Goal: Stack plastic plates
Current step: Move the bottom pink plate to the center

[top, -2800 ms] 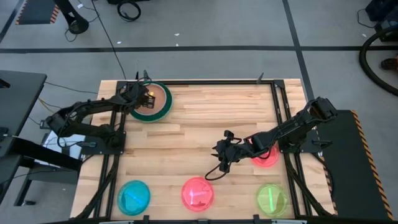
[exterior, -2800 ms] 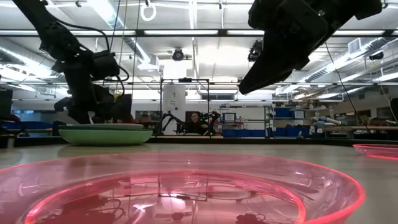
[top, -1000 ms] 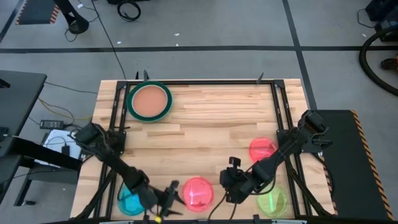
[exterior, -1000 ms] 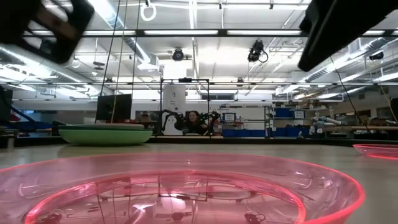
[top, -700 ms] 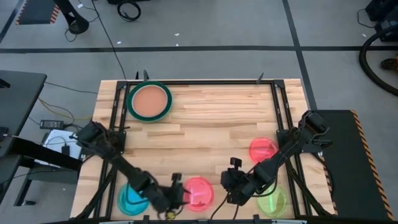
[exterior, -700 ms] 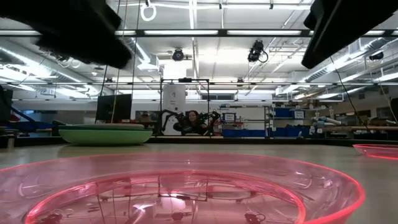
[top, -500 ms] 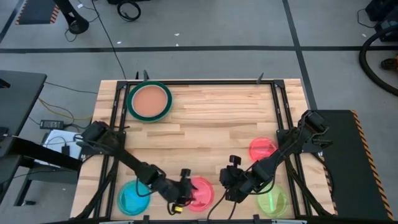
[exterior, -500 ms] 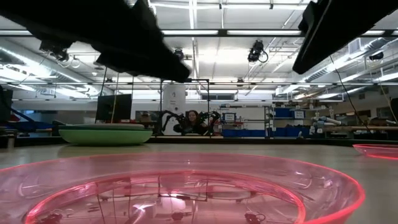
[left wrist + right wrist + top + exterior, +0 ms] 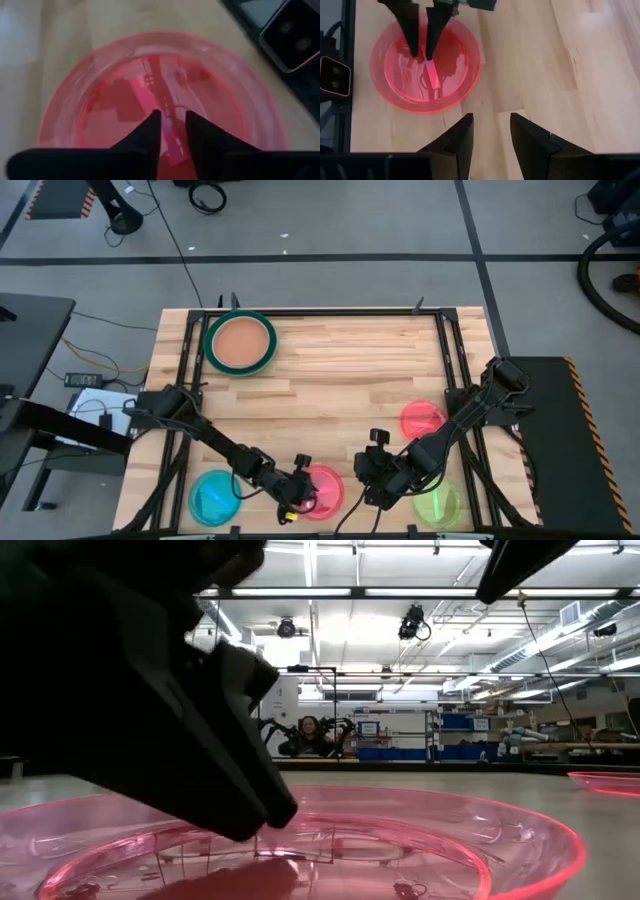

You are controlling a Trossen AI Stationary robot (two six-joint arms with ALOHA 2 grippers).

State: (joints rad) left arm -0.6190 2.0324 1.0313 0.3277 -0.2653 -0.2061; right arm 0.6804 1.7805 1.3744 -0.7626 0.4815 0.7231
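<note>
The small translucent red plate (image 9: 326, 492) (image 9: 100, 75) (image 9: 455, 75) lies flat near the table's near edge, filling the low view (image 9: 420, 830). My left gripper (image 9: 303, 493) (image 9: 172, 117) (image 9: 421, 54) hangs over its inside, pointing down, with its fingers a narrow gap apart. In the low view, my left gripper (image 9: 272, 825) is a dark mass. My right gripper (image 9: 364, 480) (image 9: 490, 120) is open and waits just right of the plate. A stack (image 9: 240, 343) with a brown plate on top sits at the far left. My left gripper comes from above at the middle of the red plate's floor (image 9: 170, 145). I cannot tell whether its fingertips touch it. The plate lies flat on the table.
A cyan plate (image 9: 215, 498) lies at the near left, a lime plate (image 9: 438, 502) at the near right and a pink plate (image 9: 423, 420) (image 9: 610, 780) behind it. A black camera block (image 9: 332, 75) sits at the near edge. Bare wood lies mid-table (image 9: 340, 380).
My left gripper has swung along the near edge from beside the cyan plate toward the right. It has come down over the red plate's inside and now fills the left of the low view. The plates have not moved.
</note>
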